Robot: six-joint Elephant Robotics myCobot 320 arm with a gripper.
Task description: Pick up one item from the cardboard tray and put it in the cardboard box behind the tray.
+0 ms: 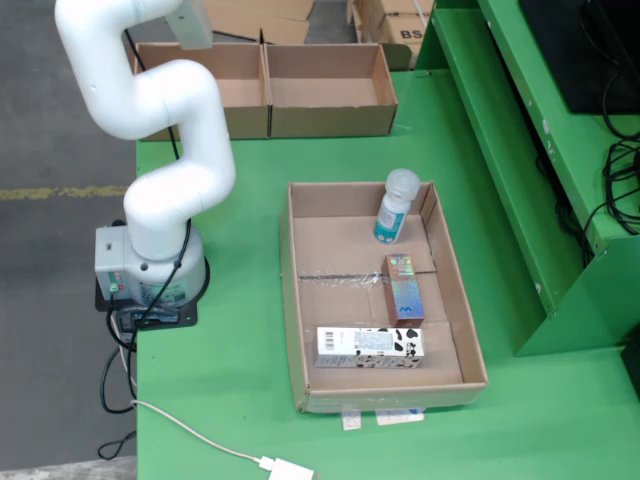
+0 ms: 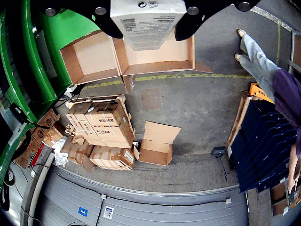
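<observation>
Green counter [image 1: 250, 400] carries the cardboard tray [image 1: 294, 300] near its front edge, with a bottle [image 1: 394, 206], a small carton [image 1: 404, 289] and a long carton [image 1: 369, 346] left inside. At the back edge stand two cardboard boxes [image 1: 330, 105]. On the wrist view, the gripper [image 2: 146, 14] pinches a white box [image 2: 146, 23] above them; only release remains, I judge. Floor cartons read "BS-12M".

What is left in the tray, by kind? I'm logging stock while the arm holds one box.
Bottles: 1, the bottle with a clear cap.
Cartons: 2, the white carton lying flat and the red-brown carton.
Total in the cardboard tray: 3.
Held by the gripper: 1 white box.
</observation>
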